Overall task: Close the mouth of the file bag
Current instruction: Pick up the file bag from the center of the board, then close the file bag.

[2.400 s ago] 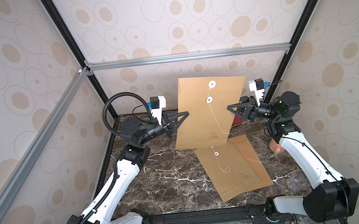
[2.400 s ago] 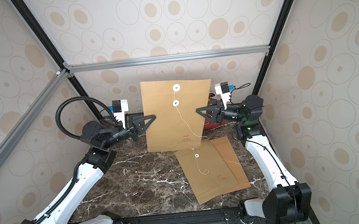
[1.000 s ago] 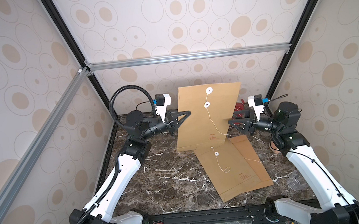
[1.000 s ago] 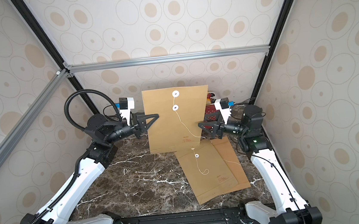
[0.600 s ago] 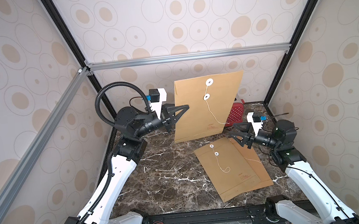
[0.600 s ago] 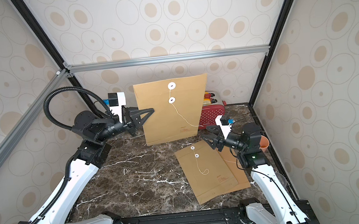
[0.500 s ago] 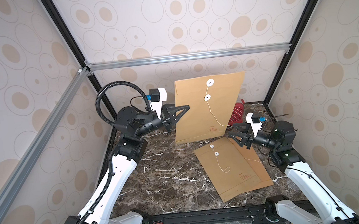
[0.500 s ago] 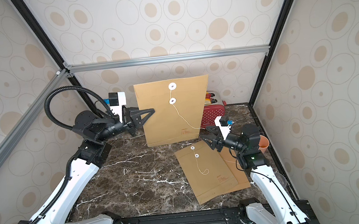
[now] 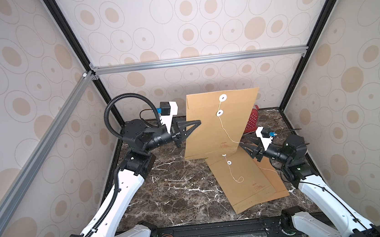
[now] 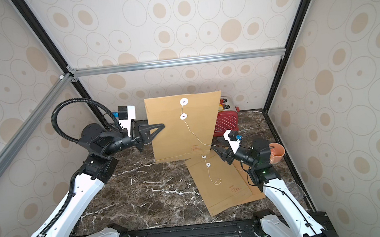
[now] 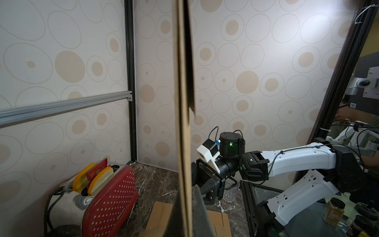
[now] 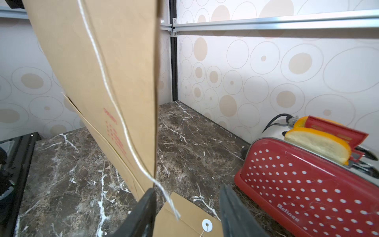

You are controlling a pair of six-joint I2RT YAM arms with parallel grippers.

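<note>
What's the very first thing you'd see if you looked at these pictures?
A big brown file bag is held upright in the middle, pinched on one edge by the left claw. Its white string dangles down to the open right claw. A red spotty toaster with bread sits in the back corner on the right arm's side.

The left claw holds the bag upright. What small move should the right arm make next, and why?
Probably close the right claw on the string. Its jaws stand open, and the loose end of the string hangs between them, beside the lower corner of the bag. The left claw pinches the bag's edge, so it should stay put. The string is not yet wound.
</note>
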